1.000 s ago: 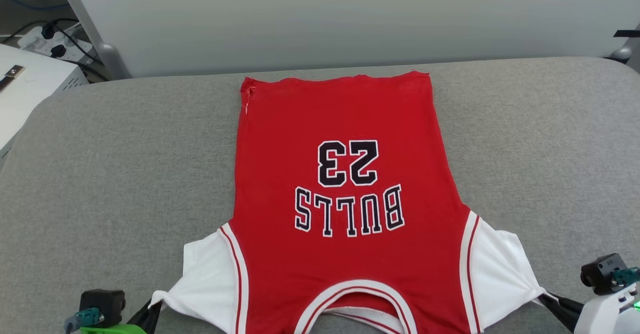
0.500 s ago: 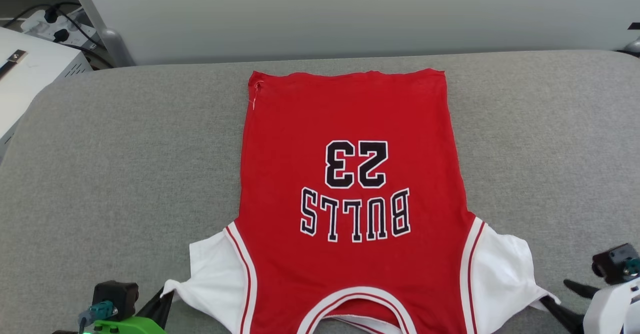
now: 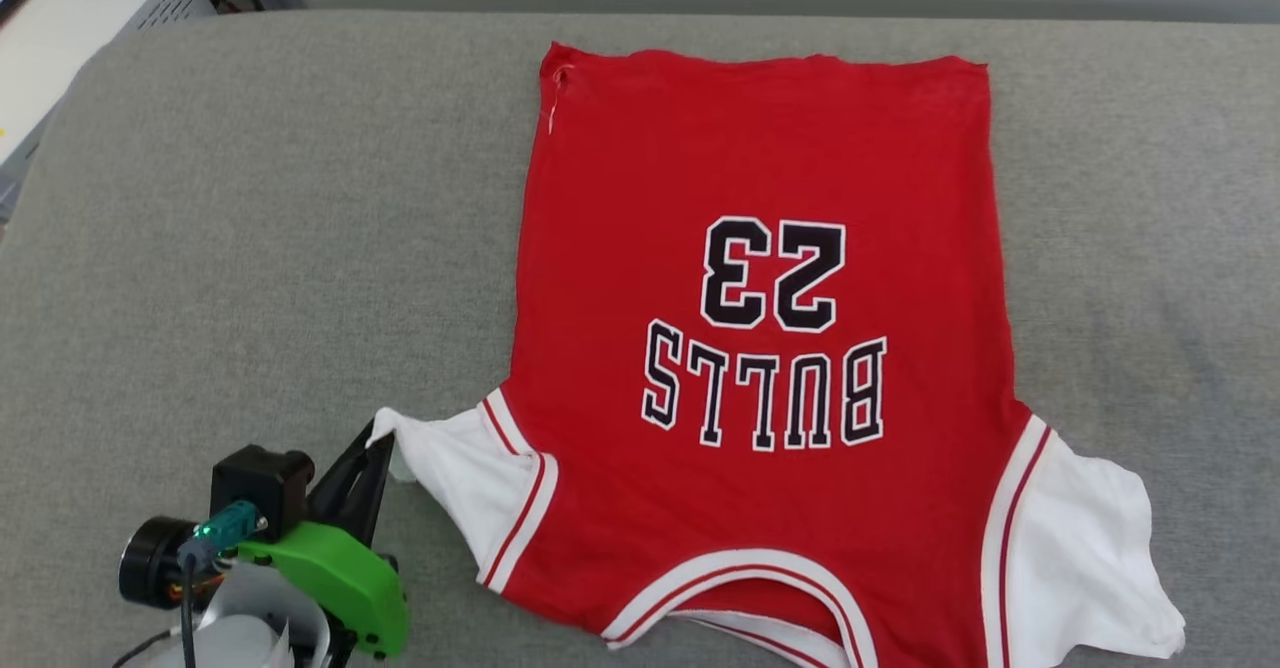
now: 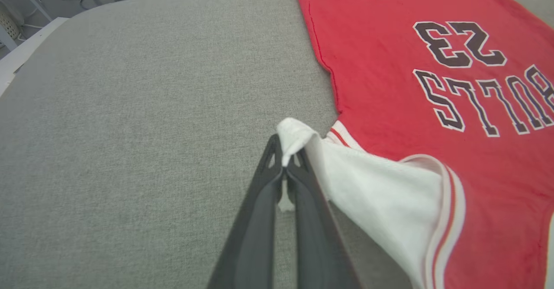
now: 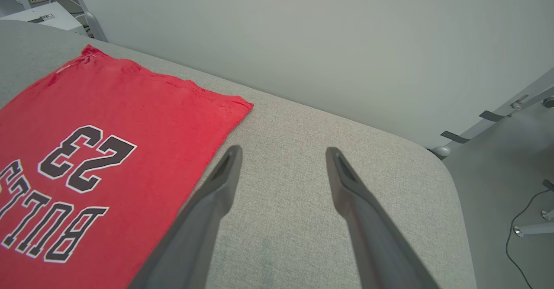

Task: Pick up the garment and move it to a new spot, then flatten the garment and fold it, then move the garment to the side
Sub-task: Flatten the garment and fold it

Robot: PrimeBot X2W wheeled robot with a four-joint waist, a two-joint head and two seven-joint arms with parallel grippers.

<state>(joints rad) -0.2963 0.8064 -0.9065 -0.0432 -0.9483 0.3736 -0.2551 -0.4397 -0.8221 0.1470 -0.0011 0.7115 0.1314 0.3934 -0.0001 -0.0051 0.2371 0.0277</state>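
My right gripper has just let go, wide now. My left gripper pinches the shirt's sleeve for folding.

A: How many things are you seeing?
B: I'm counting one garment, plus two hands: one left hand, one right hand.
A: Anything else showing?
B: I'm seeing one grey worktop, one white box.

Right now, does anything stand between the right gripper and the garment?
Nothing visible does. The right gripper, jaws open, hangs over bare grey cushion beside the red edge of the garment. The left gripper is shut on its white sleeve.
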